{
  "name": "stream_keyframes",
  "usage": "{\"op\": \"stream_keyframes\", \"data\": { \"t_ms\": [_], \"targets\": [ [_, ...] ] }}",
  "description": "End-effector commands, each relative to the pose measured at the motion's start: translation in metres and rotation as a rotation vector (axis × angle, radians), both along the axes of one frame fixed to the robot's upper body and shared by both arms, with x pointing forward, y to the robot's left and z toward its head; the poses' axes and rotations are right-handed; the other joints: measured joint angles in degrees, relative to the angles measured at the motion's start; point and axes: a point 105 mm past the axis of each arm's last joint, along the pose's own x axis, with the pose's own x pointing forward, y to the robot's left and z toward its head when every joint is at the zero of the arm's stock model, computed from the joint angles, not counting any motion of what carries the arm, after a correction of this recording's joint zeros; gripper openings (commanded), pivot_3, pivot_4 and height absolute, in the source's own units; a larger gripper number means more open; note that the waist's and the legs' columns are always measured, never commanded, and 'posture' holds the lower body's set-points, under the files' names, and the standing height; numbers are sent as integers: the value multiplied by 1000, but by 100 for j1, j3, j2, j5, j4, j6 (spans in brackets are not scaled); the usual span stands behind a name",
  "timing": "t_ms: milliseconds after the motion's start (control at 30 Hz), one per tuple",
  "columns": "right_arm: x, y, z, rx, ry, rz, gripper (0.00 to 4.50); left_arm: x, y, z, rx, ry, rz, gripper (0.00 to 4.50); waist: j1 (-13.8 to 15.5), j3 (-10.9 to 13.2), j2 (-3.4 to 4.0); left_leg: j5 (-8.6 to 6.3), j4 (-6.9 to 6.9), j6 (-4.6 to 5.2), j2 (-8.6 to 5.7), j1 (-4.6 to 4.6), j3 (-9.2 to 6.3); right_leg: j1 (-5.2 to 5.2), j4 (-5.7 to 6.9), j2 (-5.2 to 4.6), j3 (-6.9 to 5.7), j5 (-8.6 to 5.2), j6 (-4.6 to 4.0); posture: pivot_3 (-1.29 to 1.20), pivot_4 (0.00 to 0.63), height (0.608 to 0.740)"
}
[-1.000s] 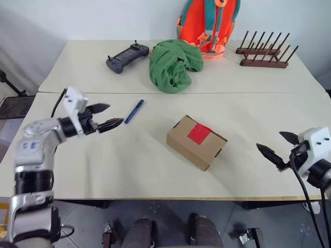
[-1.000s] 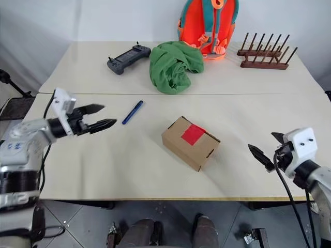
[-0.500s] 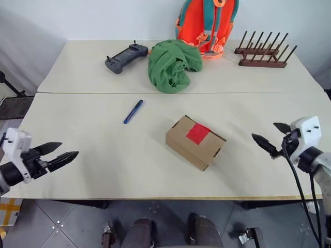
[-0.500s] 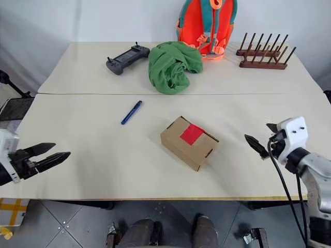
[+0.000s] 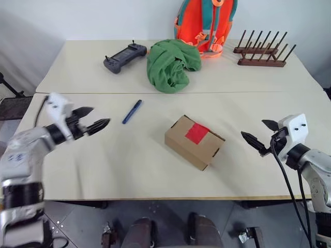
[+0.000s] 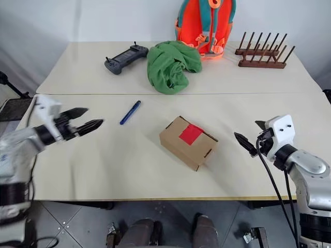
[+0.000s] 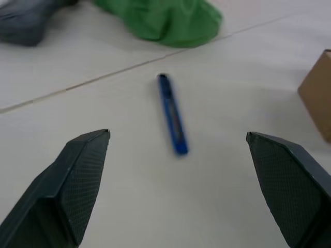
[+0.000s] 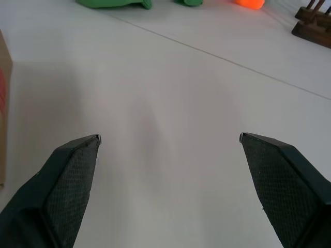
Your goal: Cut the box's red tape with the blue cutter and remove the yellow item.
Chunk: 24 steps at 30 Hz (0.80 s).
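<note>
While both jaws stand spread and empty, the slim blue pen-shaped cutter (image 5: 132, 111), at the left gripper's (image 5: 93, 118) two o'clock, looks light, stiff, slippery; pinch it mid-barrel.

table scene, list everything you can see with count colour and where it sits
table: two, cream, pushed together.
box: one, brown cardboard, near table, centre, shut.
tape: one, red, on the box's top.
cutter: one, blue, near table, left of the box.
cloth: one, green, bunched on the far table.
controller: one, dark grey, far table, left of the cloth.
backpack: one, orange and teal, far edge.
rack: one, dark wood pegs, far right.
left gripper: black, open, left of the cutter.
right gripper: black, open, right of the box.
</note>
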Motion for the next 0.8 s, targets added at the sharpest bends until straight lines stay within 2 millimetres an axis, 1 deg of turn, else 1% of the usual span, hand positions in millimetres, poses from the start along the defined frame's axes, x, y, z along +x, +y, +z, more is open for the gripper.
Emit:
{"op": "stream_keyframes", "data": {
  "t_ms": [33,67,133,267,400,500,600,733,800],
  "targets": [
    [-5,5,14,-6,-66,1,4498,25,-15,0,31,-2,-15,4489,-22,0,0,-3,-1,-3,3,0,8,-5,5,7,-2,0,0,0,150,740],
    [-7,7,15,-5,-72,0,4498,34,-22,-1,36,17,-15,4489,-18,0,-1,-3,-2,-5,8,-5,9,-9,7,13,-6,0,0,0,150,740],
    [-8,9,16,2,-83,-6,4498,49,-28,-9,64,70,17,4489,-7,1,-1,-4,-2,-6,10,-7,9,-10,6,18,-10,0,-1,0,150,740],
    [-13,13,17,12,-102,-26,4498,63,-31,-29,163,158,52,4489,-27,-1,-4,-4,-2,-4,8,-6,18,-9,2,18,-4,0,0,0,150,740],
    [-19,14,16,21,-113,-49,4498,69,-24,-45,287,223,90,4489,2,-2,-7,-4,1,-4,10,-4,17,-7,5,18,-4,0,-1,0,150,740],
    [-24,13,15,25,-116,-69,4498,69,-20,-51,353,255,98,4489,19,-6,-12,-3,6,-3,9,-2,23,-6,5,18,6,0,-1,0,150,740],
    [-27,13,14,26,-113,-77,4500,69,-20,-55,352,274,99,3871,19,-10,-14,-3,7,-2,10,4,26,-4,7,18,13,0,-1,0,150,740],
    [-29,12,14,28,-113,-87,4500,65,-25,-58,328,315,71,2716,5,-10,-14,1,9,-1,12,14,38,-5,17,18,26,0,-5,0,150,740],
    [-28,12,14,27,-115,-89,4500,65,-26,-59,319,330,78,2716,-10,-10,-14,4,9,1,13,19,48,-5,18,18,35,1,-9,0,150,740]
  ]
}}
